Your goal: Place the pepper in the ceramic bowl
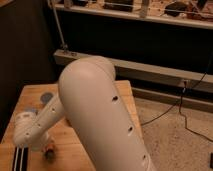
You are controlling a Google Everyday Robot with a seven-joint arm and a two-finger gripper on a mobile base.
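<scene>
My white arm [100, 115] fills the middle of the camera view and reaches down to the left over the wooden table [35, 92]. The gripper [49, 153] shows as a dark shape low over the table's front left, below the wrist. A small orange patch [48, 148] sits at the gripper; I cannot tell whether it is the pepper. The ceramic bowl is hidden behind the arm.
A small blue-grey cup [47, 96] stands at the table's back left, with another bluish object [30, 112] nearer the wrist. A black-and-white striped object [19, 159] lies at the front left edge. Metal shelving [150, 70] and cables [180, 110] lie behind and to the right.
</scene>
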